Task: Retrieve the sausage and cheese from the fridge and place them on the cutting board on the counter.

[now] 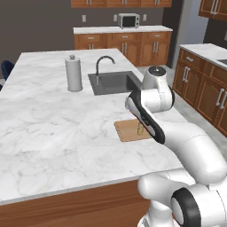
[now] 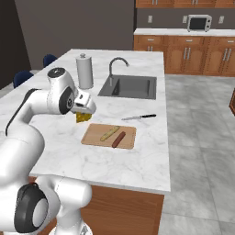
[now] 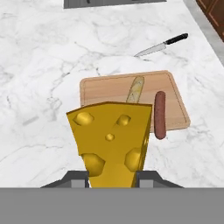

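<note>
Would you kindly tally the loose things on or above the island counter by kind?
Food: 3 (cheese, sausage, baguette)
Cutting board: 1
Knife: 1
Paper towel roll: 1
Total: 6

You've got the counter (image 2: 137,170), a white-grey marbled island top over brown wood cabinets, with a dark sink (image 2: 130,86) inset toward its far side and a curved faucet (image 2: 117,62) at the sink's rim. A paper towel roll (image 2: 84,71) stands upright just left of the sink. The cutting board (image 2: 94,135) lies flat near the front right edge. A knife (image 2: 139,117) with a dark handle lies on the marble between board and sink.
</note>
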Motion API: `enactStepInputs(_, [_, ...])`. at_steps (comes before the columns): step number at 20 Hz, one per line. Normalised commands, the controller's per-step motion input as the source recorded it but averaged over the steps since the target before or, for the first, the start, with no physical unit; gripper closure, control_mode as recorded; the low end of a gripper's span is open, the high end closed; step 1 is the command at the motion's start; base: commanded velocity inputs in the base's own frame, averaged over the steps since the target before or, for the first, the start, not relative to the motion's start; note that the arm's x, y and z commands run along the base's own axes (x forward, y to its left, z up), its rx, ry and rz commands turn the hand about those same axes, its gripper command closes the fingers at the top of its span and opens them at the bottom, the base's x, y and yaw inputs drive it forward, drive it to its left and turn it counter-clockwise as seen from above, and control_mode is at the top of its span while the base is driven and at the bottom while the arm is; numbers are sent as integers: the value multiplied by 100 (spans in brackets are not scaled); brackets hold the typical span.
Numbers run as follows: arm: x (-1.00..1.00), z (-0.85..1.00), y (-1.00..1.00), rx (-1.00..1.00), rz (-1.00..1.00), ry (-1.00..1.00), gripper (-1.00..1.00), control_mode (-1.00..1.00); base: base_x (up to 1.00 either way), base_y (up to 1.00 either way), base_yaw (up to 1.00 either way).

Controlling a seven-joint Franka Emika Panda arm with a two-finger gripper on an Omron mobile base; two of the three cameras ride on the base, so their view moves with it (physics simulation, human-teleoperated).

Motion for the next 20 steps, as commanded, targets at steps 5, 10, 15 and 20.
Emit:
enactStepInputs(5, [19,-40,19,0,0,4,100,-100,0,0,0])
enactStepInputs(10, [19,-45,-3,0,0,0,100,-100,0,0,0])
enactStepInputs(15, [20,-51,-1,0,-1,-1,100,-100,0,0,0])
enactStepInputs(20, [35,-39,-1,0,-1,-6,100,-100,0,0,0])
